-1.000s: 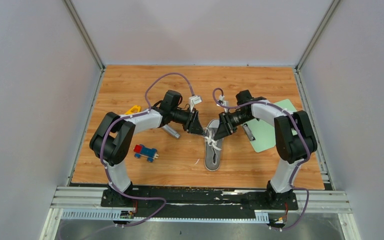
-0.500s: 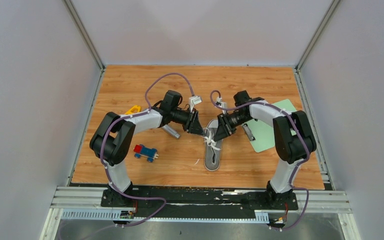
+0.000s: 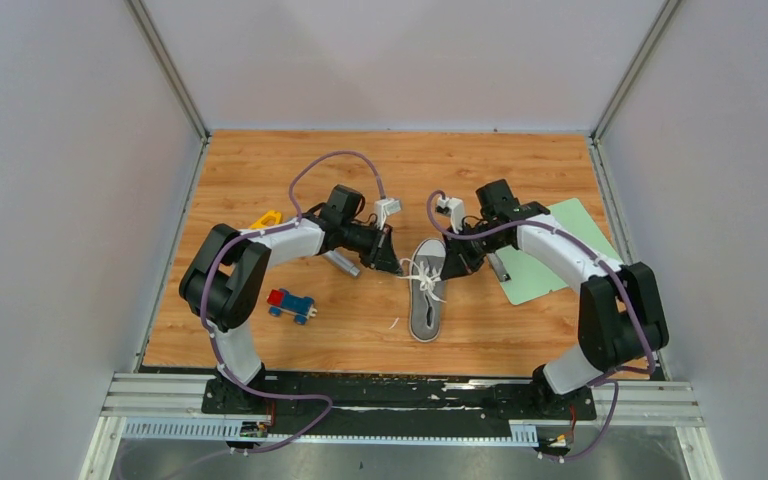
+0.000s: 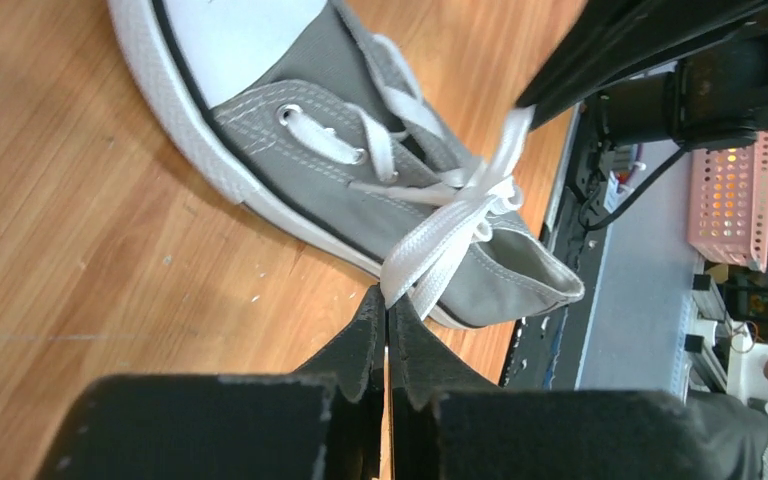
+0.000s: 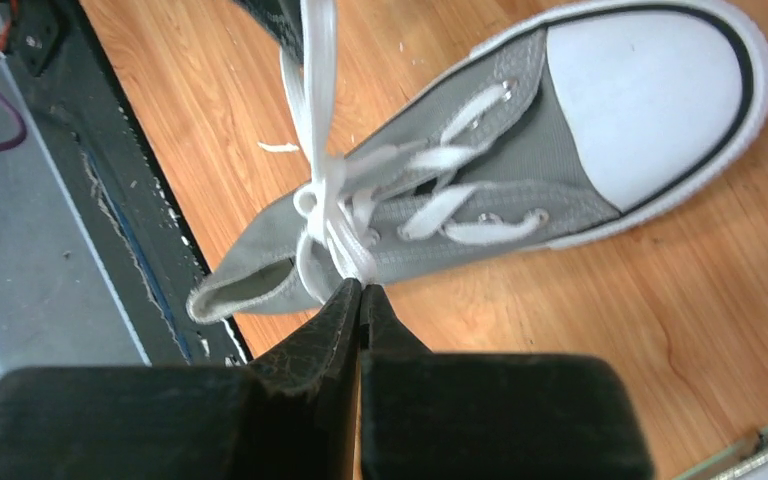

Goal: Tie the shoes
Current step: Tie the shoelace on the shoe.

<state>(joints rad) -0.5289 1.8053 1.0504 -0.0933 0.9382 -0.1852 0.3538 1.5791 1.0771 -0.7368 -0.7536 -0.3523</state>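
While the two arms face each other low over the board, the left gripper (image 4: pixel 387 298) has its black, rough-edged fingers (image 4: pixel 355 345) pressed flat together. Pinched at their very tips is a strand of the flat white woven laces (image 4: pixel 455 215). Same story opposite: the right gripper (image 5: pixel 360 288) is squeezed closed, its wedge-shaped fingers (image 5: pixel 310 345) nipping a lace loop just beside the knot.

Between the two sets of fingertips lies the small grey canvas low-top sneaker (image 3: pixel 426 300), flat on its ribbed white rubber sole. Its smooth white toe cap points away beyond the fingers, and the soft grey heel opening faces the arm bases. Metal eyelets and pale stitching line the canvas. The laces cross up the tongue and bunch into a loose knot, with one strand running out to each gripper.

Underneath is the streaky wood-grain tabletop (image 3: pixel 290 170). Outside the left fingers sit a short silvery cylinder (image 3: pixel 341 262) and a red-and-blue toy truck (image 3: pixel 290 304). Behind the right fingers lies a flat pale green mat (image 3: pixel 550 255).

Against a second ago, both sets of jaws stood partly open over the laces and are now clamped. The grippers have shifted only slightly, and the right elbow has swung out toward the base. The sneaker is unmoved.
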